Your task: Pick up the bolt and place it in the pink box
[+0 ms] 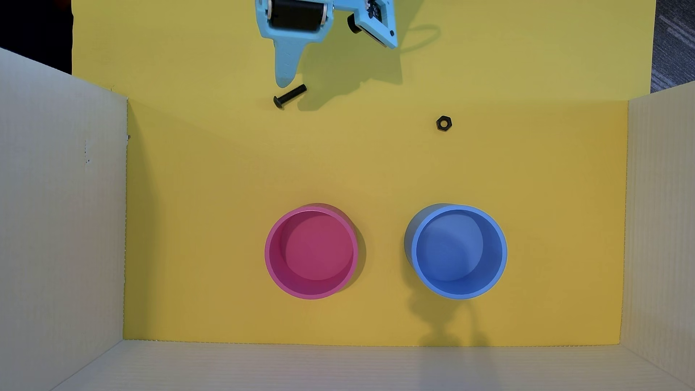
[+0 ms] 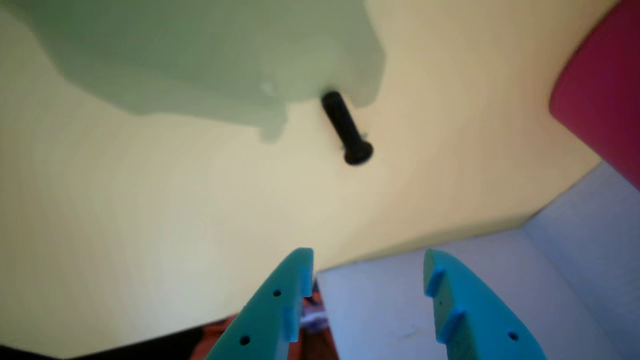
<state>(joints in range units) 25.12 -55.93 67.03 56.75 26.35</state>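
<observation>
Black threaded bolt (image 1: 289, 96) lying flat on matte yellow tabletop (image 1: 225, 180), round pink box (image 1: 311, 252) well apart, cyan gripper (image 2: 367, 260) above, jaws parted, empty, fingertip near bolt

No readable text, labels, brands or numbers in either view. Small circuit board on arm (image 1: 374, 11) in overhead view too tiny and blurred to read any marking. Wrist view blurred, nothing legible there.
</observation>
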